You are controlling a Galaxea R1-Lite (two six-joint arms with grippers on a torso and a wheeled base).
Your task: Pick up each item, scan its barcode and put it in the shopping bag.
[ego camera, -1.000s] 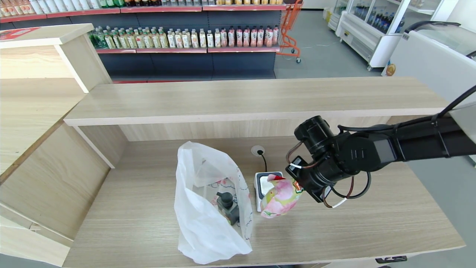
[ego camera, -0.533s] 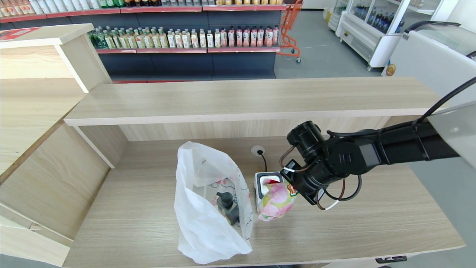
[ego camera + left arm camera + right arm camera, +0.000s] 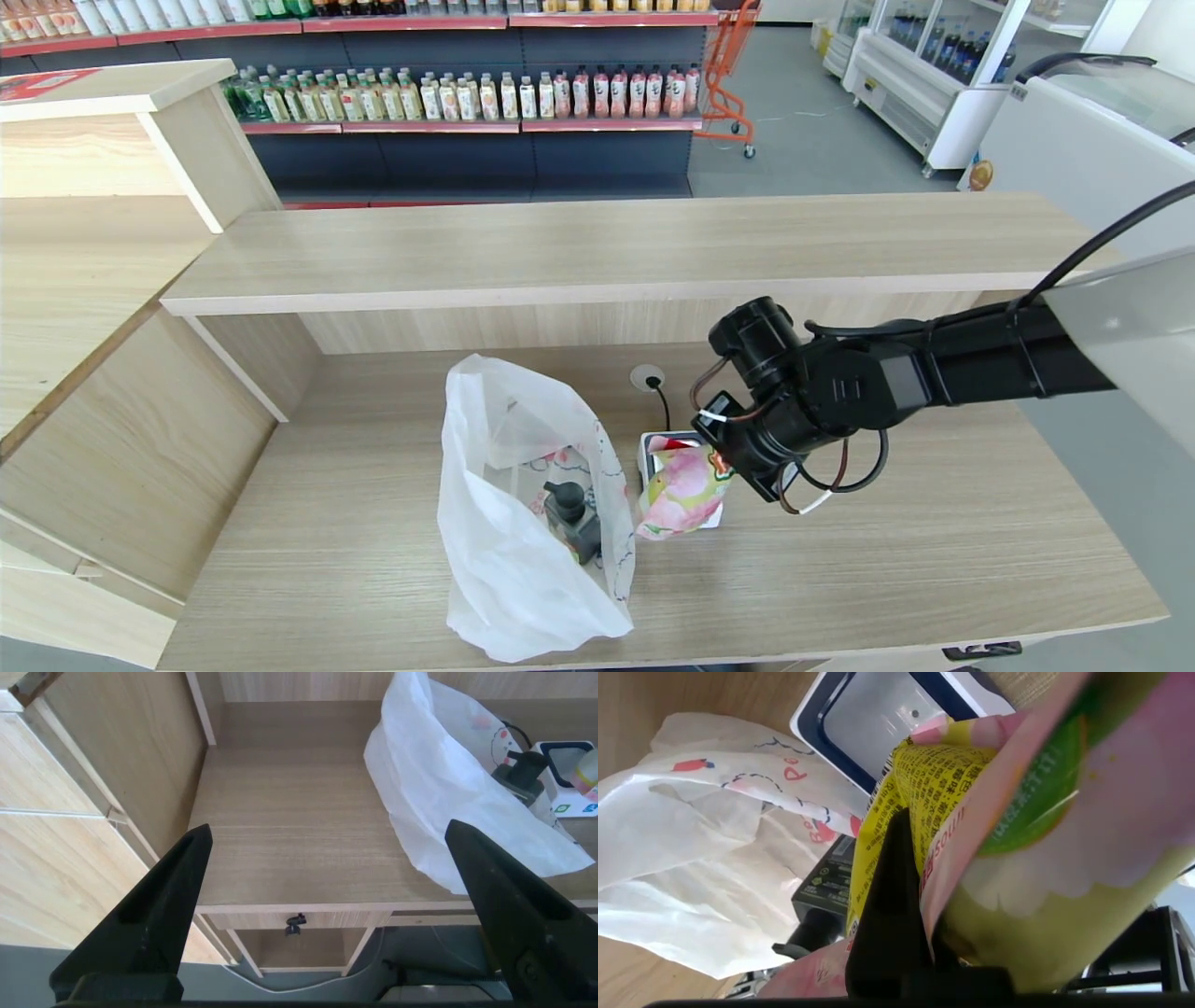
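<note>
My right gripper (image 3: 721, 464) is shut on a pink and green snack bag (image 3: 683, 491), holding it just above the white barcode scanner (image 3: 653, 447) in the middle of the counter. In the right wrist view the snack bag (image 3: 1036, 849) is pinched by a black finger (image 3: 896, 905), with the scanner (image 3: 887, 719) beyond it. The white shopping bag (image 3: 523, 523) stands open just left of the scanner, and a dark pump bottle (image 3: 571, 519) lies inside it. My left gripper (image 3: 332, 915) is open, high off the counter's front edge, with the shopping bag (image 3: 458, 784) beyond it.
A raised wooden ledge (image 3: 635, 252) runs along the back of the counter (image 3: 934, 551). A wooden side wall (image 3: 140, 448) closes the left. The scanner's cable runs to a socket (image 3: 648, 377) in the counter. Shop shelves with bottles (image 3: 467, 93) stand behind.
My right arm has carried the snack bag leftward and slightly back, from the scanner's right side to over the scanner and nearer the shopping bag. The shopping bag stays still.
</note>
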